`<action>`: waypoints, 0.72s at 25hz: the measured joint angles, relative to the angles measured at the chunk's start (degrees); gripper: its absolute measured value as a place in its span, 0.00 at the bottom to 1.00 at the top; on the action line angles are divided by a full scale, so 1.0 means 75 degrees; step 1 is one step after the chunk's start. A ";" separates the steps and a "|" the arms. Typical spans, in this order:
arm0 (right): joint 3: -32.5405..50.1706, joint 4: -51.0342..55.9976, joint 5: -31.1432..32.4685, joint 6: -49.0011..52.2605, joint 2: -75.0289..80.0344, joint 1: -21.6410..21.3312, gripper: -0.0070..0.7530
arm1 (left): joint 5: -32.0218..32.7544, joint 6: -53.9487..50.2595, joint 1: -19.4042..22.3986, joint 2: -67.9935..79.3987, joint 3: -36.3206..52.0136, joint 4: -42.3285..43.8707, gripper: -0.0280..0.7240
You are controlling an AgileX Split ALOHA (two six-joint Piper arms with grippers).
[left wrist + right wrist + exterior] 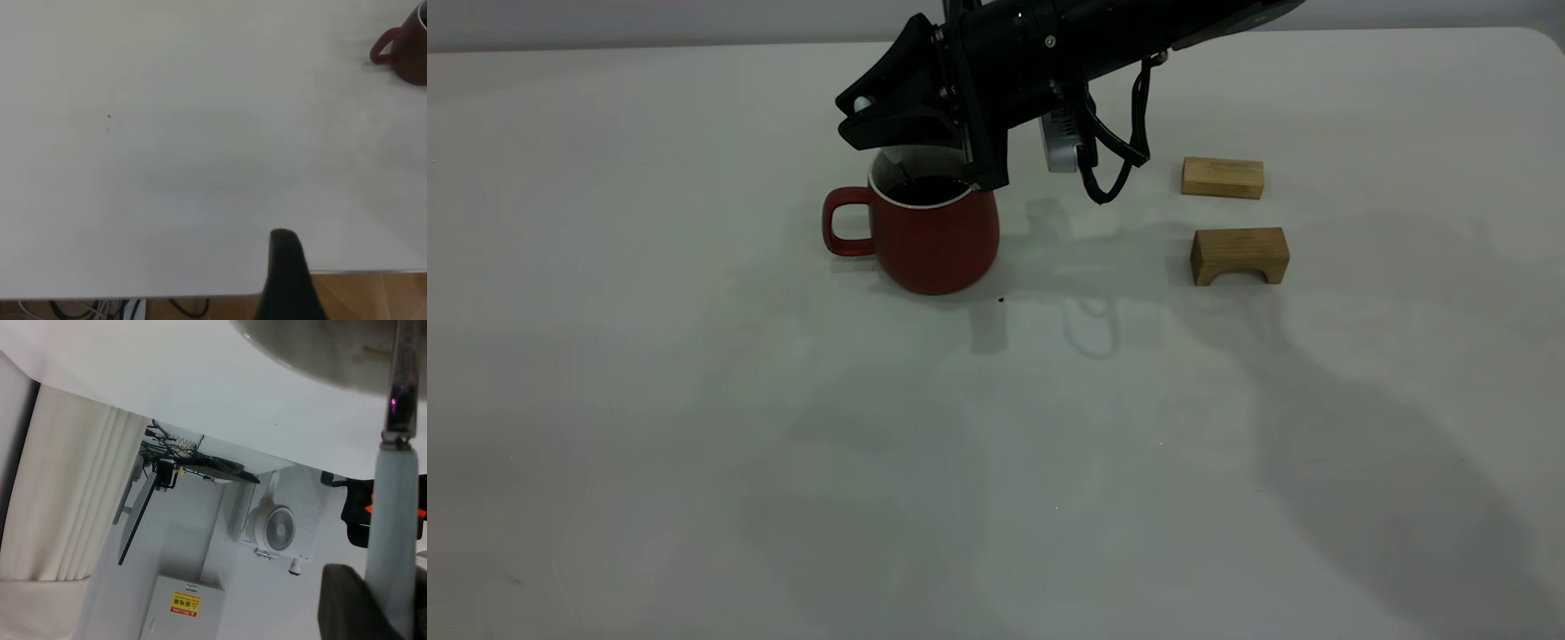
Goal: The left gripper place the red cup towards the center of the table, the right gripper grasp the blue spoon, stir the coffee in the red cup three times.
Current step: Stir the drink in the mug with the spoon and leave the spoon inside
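A dark red cup [935, 233] with a white rim and a loop handle pointing to 9 o'clock stands on the off-white worktop [694, 427], slightly left of centre and toward 12 o'clock. Dark coffee [927, 189] fills it. The right gripper [903, 133] hangs over the rim, jaws closed on the blue spoon [393, 540], its metal neck dipping into the cup. Two wooden blocks [1223, 177] lie at 3 o'clock of the cup. The left gripper [288, 277] sits at the worktop's edge, well apart; its jaws cannot be judged.

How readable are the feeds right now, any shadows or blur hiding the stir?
Exterior view: dim, soft arm shadows across the table, cup clear. Right wrist view: spoon blurred close to the lens. Left wrist view: pale, washed out, cup at the frame's edge.
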 joint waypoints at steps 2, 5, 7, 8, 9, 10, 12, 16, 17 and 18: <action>0.0000 0.0046 0.0000 0.0000 0.0000 0.0000 0.21 | 0.0000 0.0000 0.0000 0.0000 0.0000 0.0000 0.83; 0.0000 0.0128 0.0009 0.0000 0.0000 0.0000 0.22 | 0.0000 0.0000 0.0000 0.0000 0.0000 0.0000 0.83; 0.0000 0.0152 0.0051 0.0000 0.0000 0.0000 0.26 | 0.0000 0.0000 0.0000 0.0000 0.0000 0.0000 0.83; 0.0000 0.0152 0.0061 0.0000 0.0000 0.0000 0.30 | 0.0000 0.0000 0.0000 0.0000 0.0000 0.0000 0.83; 0.0000 0.0154 0.0075 0.0000 0.0000 0.0000 0.34 | 0.0000 0.0000 0.0000 0.0000 0.0000 0.0000 0.83; 0.0000 0.0154 0.0082 0.0000 0.0000 0.0000 0.39 | 0.0000 0.0000 0.0000 0.0000 0.0000 0.0000 0.83; 0.0000 0.0123 0.0090 0.0000 0.0000 0.0000 0.48 | 0.0000 0.0000 0.0000 0.0000 0.0000 0.0000 0.83; 0.0000 -0.0110 0.0090 0.0006 -0.0057 0.0000 0.59 | 0.0000 0.0000 0.0000 0.0000 0.0000 0.0000 0.83; 0.0000 -0.0264 0.0090 0.0006 -0.0128 -0.0007 0.60 | 0.0000 0.0000 0.0000 0.0000 0.0000 0.0000 0.83; 0.0000 -0.0477 0.0090 0.0006 -0.0244 -0.0015 0.61 | 0.0000 0.0000 0.0000 0.0000 0.0000 0.0000 0.83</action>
